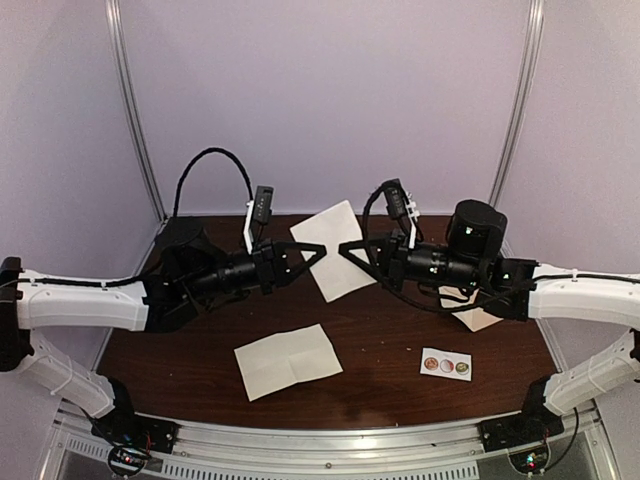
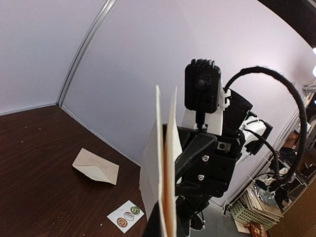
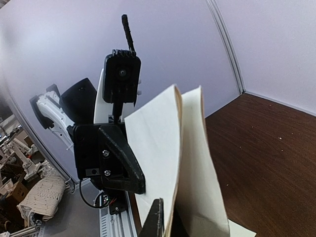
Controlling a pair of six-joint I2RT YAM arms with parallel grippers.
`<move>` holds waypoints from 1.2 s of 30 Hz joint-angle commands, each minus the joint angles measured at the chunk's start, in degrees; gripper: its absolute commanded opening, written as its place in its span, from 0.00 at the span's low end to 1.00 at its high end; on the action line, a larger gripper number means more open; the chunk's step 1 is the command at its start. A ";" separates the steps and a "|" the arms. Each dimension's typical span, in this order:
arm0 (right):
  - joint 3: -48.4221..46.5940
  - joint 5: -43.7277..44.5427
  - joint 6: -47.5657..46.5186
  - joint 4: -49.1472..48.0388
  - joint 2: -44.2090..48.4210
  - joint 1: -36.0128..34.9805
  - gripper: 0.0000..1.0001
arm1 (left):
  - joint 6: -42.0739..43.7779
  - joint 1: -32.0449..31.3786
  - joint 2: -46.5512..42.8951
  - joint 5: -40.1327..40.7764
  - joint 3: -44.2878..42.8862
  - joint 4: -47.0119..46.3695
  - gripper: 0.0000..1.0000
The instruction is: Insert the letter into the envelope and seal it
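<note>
Letter of whitish folded paper (image 1: pixel 345 275) hangs above the dark wooden counter (image 1: pixel 380 330), pinched by both the left gripper (image 1: pixel 318 249) and right gripper (image 1: pixel 346 248); opposed pulling could tear or crumple it. Its small tan-cream paper envelope (image 2: pixel 96 167) lies well apart, partly under the right arm (image 1: pixel 570 295), which would block access; a white three-sticker strip (image 1: pixel 446 364) lies near it.

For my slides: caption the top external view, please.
Left end effector and right end effector pinch one folded sheet aloft.
</note>
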State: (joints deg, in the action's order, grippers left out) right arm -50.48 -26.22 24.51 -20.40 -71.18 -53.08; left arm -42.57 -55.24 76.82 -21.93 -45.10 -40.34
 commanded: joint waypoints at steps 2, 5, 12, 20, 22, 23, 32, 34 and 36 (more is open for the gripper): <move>-0.58 3.12 0.44 -0.77 2.33 -0.45 0.15 | 0.78 -0.28 -2.76 0.89 1.70 -3.41 0.00; 1.39 4.15 0.87 -2.14 4.09 -0.34 0.42 | 1.35 -0.29 -3.93 1.78 2.11 -3.96 0.00; 4.14 2.32 3.20 -3.78 4.86 0.08 0.84 | 2.20 -0.24 -5.47 0.64 2.86 -6.81 0.00; 3.71 -7.19 6.08 -7.97 1.43 0.08 0.76 | 1.63 -0.22 -5.71 0.10 4.30 -9.56 0.00; 4.20 -8.05 7.09 -10.52 1.39 0.08 0.57 | 1.61 -0.27 -5.70 0.15 4.48 -9.71 0.00; 4.31 -8.43 7.51 -11.73 1.47 0.08 0.38 | 1.82 -0.24 -5.71 0.36 4.62 -9.46 0.00; -1.43 -1.03 -4.94 10.92 4.35 0.83 0.00 | 7.50 -0.08 -17.73 18.67 5.34 15.59 0.67; -3.30 -0.54 -8.52 17.64 4.38 1.00 0.00 | 9.28 0.20 -20.54 23.17 3.41 24.17 0.74; -5.23 -1.47 -11.43 23.85 4.03 0.96 0.00 | 11.30 0.68 -22.15 23.81 1.28 30.39 0.78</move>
State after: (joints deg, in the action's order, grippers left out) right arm -51.72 -29.08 21.02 -10.76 -68.36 -52.42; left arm -36.27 -55.18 57.91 -6.09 -40.03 -24.95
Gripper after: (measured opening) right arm 0.008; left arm 0.750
